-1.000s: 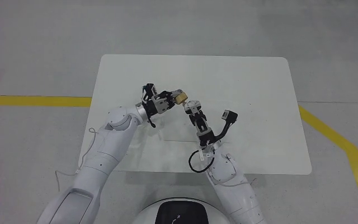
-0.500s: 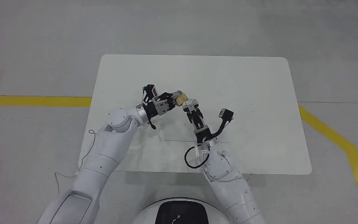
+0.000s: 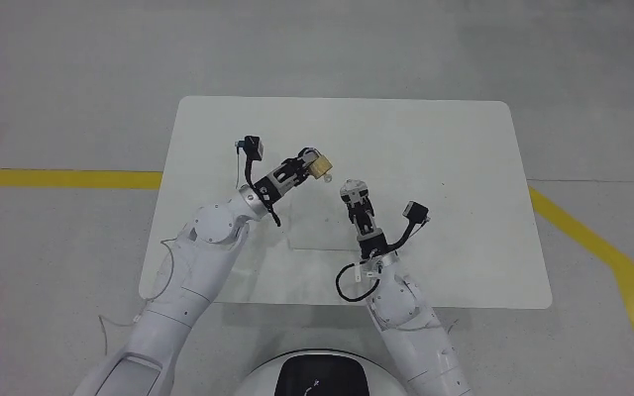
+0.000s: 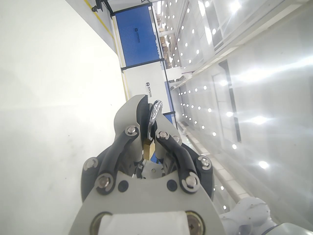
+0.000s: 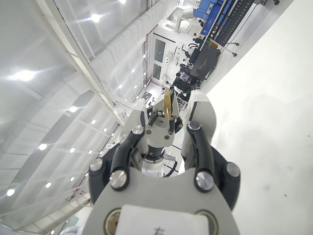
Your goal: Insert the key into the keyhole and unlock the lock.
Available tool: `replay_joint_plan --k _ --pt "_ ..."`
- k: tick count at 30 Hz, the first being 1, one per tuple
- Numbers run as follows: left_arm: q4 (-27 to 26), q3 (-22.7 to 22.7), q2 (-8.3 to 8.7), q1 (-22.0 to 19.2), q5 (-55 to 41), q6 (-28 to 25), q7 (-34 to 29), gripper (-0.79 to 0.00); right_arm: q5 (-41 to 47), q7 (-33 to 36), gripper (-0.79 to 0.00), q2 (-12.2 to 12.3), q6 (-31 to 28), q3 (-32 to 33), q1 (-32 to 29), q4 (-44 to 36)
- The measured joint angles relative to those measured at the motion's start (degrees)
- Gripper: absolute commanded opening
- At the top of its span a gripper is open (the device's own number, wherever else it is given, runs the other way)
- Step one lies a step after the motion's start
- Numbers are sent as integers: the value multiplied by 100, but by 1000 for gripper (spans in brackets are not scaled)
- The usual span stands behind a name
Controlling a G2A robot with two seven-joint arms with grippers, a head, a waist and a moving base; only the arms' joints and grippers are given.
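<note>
Above the middle of the white table [image 3: 446, 148], the left claw [image 3: 305, 170] is closed on a small padlock [image 3: 318, 164] and holds it clear of the surface. The padlock has a brass-yellow body and a silvery metal part. In the left wrist view it is seen edge-on, as a thin strip. The silvery curved piece is pinched between the dark pads [image 4: 141, 110], and a narrow brass piece lies deeper, toward the palm. In the top view the brass body stands out past the tips of this claw.

The right claw [image 3: 353, 189] is near the padlock, on the robot's right of it and a little closer to the robot. It is apart from the padlock and does not touch it. Its two fingers [image 5: 201, 108] are spread wide with nothing between them. In the right wrist view the left claw with the brass body shows farther off, between these fingers.
</note>
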Motion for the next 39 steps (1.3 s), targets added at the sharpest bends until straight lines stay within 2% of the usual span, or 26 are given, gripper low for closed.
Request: replay_joint_plan --k 8,9,10,11,14,16,18,23,31,39 --pt "1 -1 -1 2 -7 9 -2 -785 143 152 0 -3 -52 -64 -55 -44" --pt "-20 3 -2 22 -41 25 -12 -785 355 361 -74 -1 -85 -107 -97 -92" --pt "-66 1 -7 69 -187 55 -69 -785 809 761 -292 13 -128 -126 -141 -189" --pt "-93 -15 -9 99 -358 67 -152 -785 1244 1097 -400 33 -142 -96 -163 -267" --pt "-44 -113 0 99 -843 4 -468 -785 2776 2277 -471 122 22 91 -230 -465" --pt "16 -123 3 65 -791 -113 -469 -785 3614 2979 -474 185 258 280 -254 -533" --pt "35 -80 -8 53 -741 -202 -449 -785 4037 3364 -474 227 431 430 -265 -554" --pt "133 36 -35 -10 -699 -308 -463 -785 4399 3818 -499 283 771 562 -246 -577" --pt "107 152 -47 -28 -317 -242 -245 -785 3513 3243 -548 277 875 344 -68 -476" --pt "21 152 -34 -5 -166 -183 -222 -785 3194 2951 -616 271 925 185 -31 -495"
